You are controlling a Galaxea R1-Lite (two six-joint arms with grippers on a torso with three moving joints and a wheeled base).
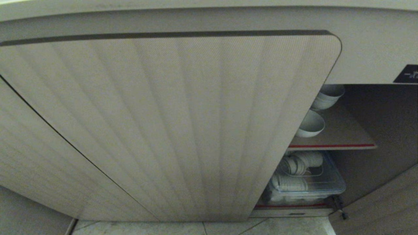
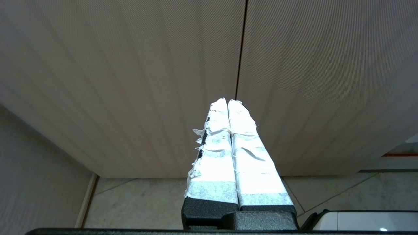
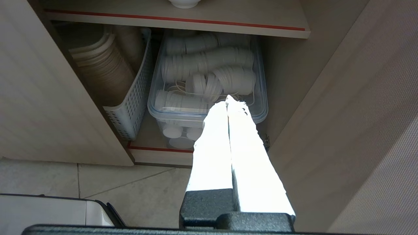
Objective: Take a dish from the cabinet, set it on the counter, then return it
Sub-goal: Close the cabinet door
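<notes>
The cabinet (image 1: 169, 124) has beige ribbed doors, and its right compartment stands open. On the red-edged upper shelf (image 1: 339, 143) sits the dish (image 1: 311, 124), a small white bowl, in front of a stack of similar bowls (image 1: 328, 96). In the right wrist view only the dish's (image 3: 184, 2) underside shows, at the frame's edge. My right gripper (image 3: 227, 98) is shut and empty, low before the open compartment. My left gripper (image 2: 227, 100) is shut and empty, facing the closed doors (image 2: 163, 81). Neither gripper shows in the head view. The counter is out of view.
On the bottom shelf a clear plastic box (image 3: 209, 75) holds white lids beside a white perforated basket (image 3: 130, 107) of beige dishes. The open door (image 3: 359, 130) stands to the right. A black label (image 1: 408, 74) sits above the opening. Tiled floor (image 3: 130, 189) lies below.
</notes>
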